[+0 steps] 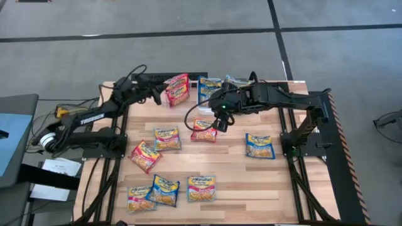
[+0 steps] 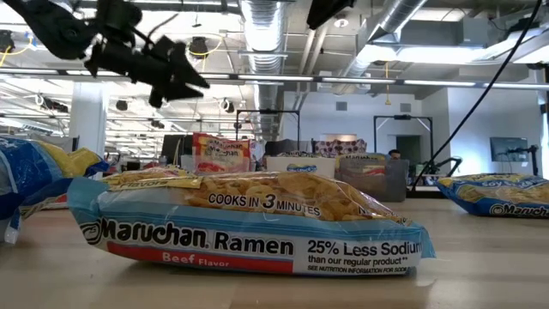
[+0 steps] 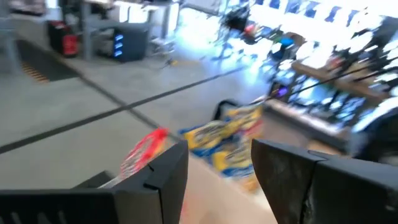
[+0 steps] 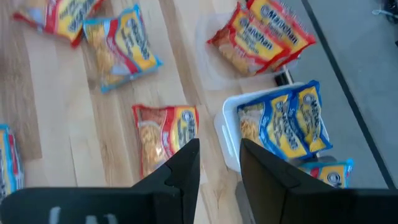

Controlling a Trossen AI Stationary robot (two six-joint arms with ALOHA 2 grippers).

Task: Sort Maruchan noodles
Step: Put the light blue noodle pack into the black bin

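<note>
1. High view: the left gripper [image 1: 158, 96] hangs beside the red noodle packets [image 1: 178, 89] at the table's [image 1: 232, 182] far edge; its fingers are too small to judge here. The right gripper [image 1: 221, 123] hovers over a red packet [image 1: 204, 130]. More packets lie scattered nearer the front.
2. Low view: a beef packet [image 2: 249, 225] fills the front, reading "Maruchan Ramen", "Cooks in 3 minutes", "25% Less Sodium". One gripper [image 2: 184, 83] hangs above, empty.
3. Left wrist view: blurred; the fingers stand apart, holding nothing.
4. Right wrist view: the fingers stand narrowly apart, empty, above the red packet. Blue packets [image 4: 287, 124] fill a white bin [image 4: 227, 134].
</note>
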